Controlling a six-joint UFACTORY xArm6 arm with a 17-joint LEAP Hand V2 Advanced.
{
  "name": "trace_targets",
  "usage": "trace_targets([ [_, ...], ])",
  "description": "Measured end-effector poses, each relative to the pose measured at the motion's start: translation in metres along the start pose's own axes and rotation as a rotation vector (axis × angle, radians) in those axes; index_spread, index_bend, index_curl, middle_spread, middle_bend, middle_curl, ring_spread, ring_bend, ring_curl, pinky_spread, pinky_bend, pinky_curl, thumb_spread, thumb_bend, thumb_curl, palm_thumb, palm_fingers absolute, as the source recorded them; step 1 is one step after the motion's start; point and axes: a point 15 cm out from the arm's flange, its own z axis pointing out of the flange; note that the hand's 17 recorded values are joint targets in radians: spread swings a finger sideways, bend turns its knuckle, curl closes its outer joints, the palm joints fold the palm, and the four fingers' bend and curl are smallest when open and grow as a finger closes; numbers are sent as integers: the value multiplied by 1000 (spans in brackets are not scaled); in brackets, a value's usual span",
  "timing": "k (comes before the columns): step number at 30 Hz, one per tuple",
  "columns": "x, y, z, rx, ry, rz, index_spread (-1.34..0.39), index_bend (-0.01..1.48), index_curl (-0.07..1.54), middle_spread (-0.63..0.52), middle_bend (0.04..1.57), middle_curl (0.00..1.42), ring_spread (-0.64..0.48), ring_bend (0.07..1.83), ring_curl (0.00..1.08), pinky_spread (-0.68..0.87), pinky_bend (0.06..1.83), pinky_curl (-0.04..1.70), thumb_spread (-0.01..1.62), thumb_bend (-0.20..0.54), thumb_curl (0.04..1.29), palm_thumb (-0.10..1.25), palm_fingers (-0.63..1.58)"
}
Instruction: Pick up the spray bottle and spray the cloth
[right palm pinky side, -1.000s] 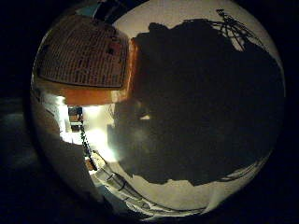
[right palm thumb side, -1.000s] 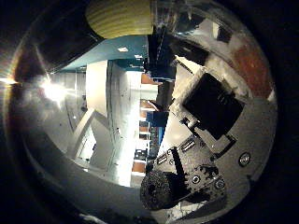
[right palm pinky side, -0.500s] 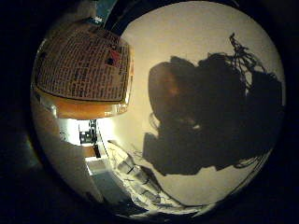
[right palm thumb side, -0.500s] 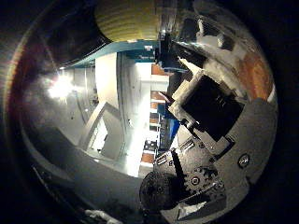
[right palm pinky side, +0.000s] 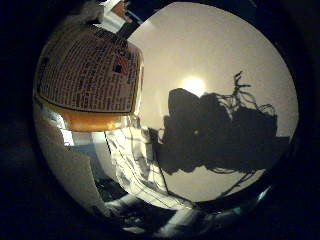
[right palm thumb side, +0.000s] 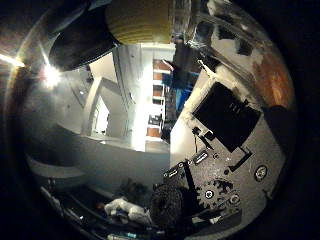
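In the little finger side palm view the spray bottle (right palm pinky side: 88, 70) is close to the palm, with a printed label and an orange band below it. It keeps its place against the palm while the background shifts. A white checked cloth (right palm pinky side: 140, 172) lies on the white table (right palm pinky side: 210, 50) below the bottle. The shadow of my hand and arm falls on the table beside the cloth. In the thumb side palm view my right hand (right palm thumb side: 225, 140) shows black and white fingers and geared parts curled beside a yellowish rounded fingertip pad against the bottle (right palm thumb side: 140, 18).
The thumb side palm view looks out into a room with white walls, shelving (right palm thumb side: 158, 100) and a bright lamp (right palm thumb side: 48, 72). A crumpled light thing (right palm thumb side: 125, 208) lies low on a surface near the hand's geared parts.
The whole picture has shifted: the hand's shadow on the table has shrunk and moved, and the checked cloth has come further into view. The bottle stays fixed against the palm.
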Motion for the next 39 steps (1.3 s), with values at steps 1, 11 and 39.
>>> trace_targets([
  [1,-8,3,-1,-39,19,-15,-181,1120,676,-86,1301,601,-146,1434,545,-193,1216,740,806,-16,755,1078,1229],
  [11,-91,29,29,-356,179,-146,-181,1139,665,-85,1319,589,-147,1444,545,-199,1173,815,812,-16,791,1060,1224],
  [39,-138,113,119,-1073,1132,-381,-182,1148,665,-87,1335,585,-159,1451,546,-214,1118,912,859,-17,816,1012,1223],
])
